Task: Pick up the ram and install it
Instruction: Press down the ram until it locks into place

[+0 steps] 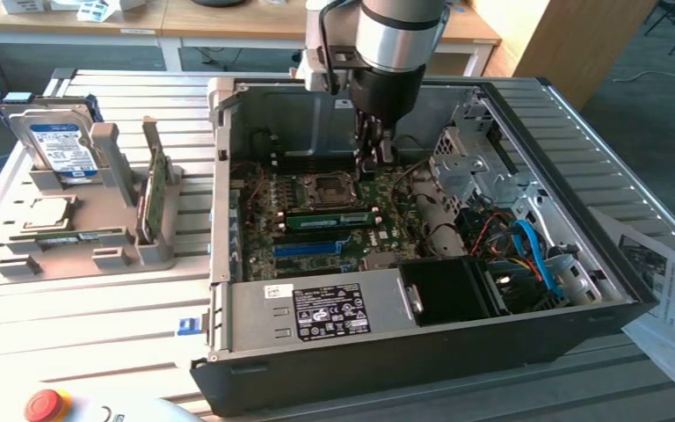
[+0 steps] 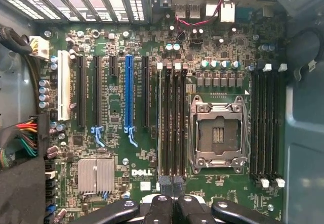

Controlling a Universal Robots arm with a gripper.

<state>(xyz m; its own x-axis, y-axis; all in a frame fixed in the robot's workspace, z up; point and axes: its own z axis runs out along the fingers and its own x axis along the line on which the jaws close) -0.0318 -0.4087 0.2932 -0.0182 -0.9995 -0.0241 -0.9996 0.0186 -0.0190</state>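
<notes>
From the exterior view's left I see the blue-labelled hard drive (image 1: 59,145) upright in the grey holder (image 1: 103,220) on the surface, then the open computer case (image 1: 431,352), where my pincer (image 1: 369,163), closed, is above the ram (image 2: 171,128) in a slot on the motherboard (image 2: 116,148) marked "DELL".

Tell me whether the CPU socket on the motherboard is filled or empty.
Empty. In the wrist view the CPU socket shows its bare contact field inside the metal frame, with no chip or cooler over it.
</notes>
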